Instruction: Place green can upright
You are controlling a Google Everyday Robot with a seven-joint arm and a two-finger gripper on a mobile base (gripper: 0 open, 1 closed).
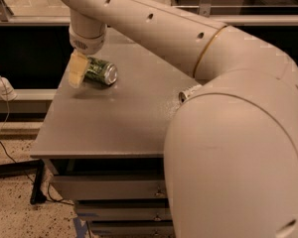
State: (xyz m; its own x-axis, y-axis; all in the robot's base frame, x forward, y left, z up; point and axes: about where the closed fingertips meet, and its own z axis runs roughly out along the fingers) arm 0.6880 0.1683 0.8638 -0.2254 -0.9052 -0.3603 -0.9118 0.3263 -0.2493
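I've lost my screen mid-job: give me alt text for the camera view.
The green can lies on its side near the grey table's far corner, the gripper beside it. The robot's arm fills much of the view and hides most of a second can.

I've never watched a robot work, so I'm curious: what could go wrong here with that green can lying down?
The green can lies on its side, so a nudge from the gripper at its left end could send it rolling. It sits near the left edge of the table and might drop off. The arm hides most of the second can, which could get bumped.
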